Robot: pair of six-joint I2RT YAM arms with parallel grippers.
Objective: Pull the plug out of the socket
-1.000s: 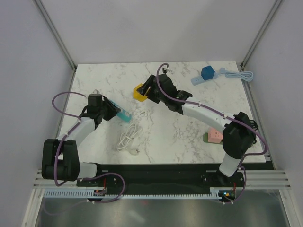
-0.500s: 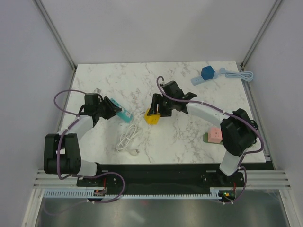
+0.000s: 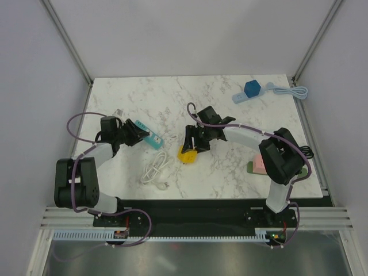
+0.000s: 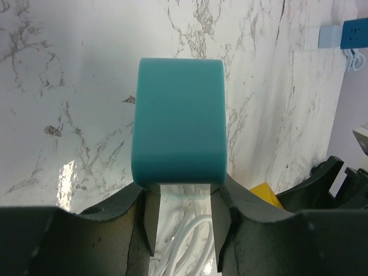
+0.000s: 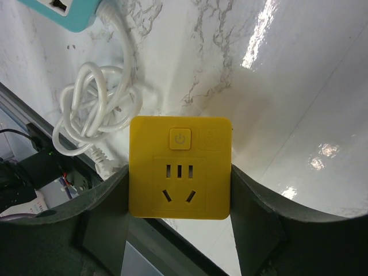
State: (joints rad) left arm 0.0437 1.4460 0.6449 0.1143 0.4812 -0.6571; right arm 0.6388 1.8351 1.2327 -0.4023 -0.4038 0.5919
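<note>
**Worktop**: white marble, walled on the left, right and far sides, with the arm bases along the near edge. Bare marble shows in the middle and the far-left part. The far-right corner carries a light-blue strip with a blue cube on it. A pink item sits near the right edge, beside the right arm.

**Teal socket strip**: on the left side, clamped near its middle between the fingers of the left hand. One end points toward the centre. Whether it rests on the marble or is slightly lifted cannot be told.

**White cable**: runs from the teal socket strip into a loose coil lying near the near edge, between the two hands.

**Yellow plug block**: held squarely across its sides by the right hand, socket face up toward the wrist camera, at centre. It is near the strip but apart from it, with marble visible between them.

**Step in hand:** by judgement, the separation is done and the block is being carried or lowered.

**Next move:** a place to set the block down and a release. The coil just to the left and near side should be avoided. Open marble lies on the right and far sides of the right hand.

**Risk:** the near edge is close to the coil, so a drop there could roll off.
</note>
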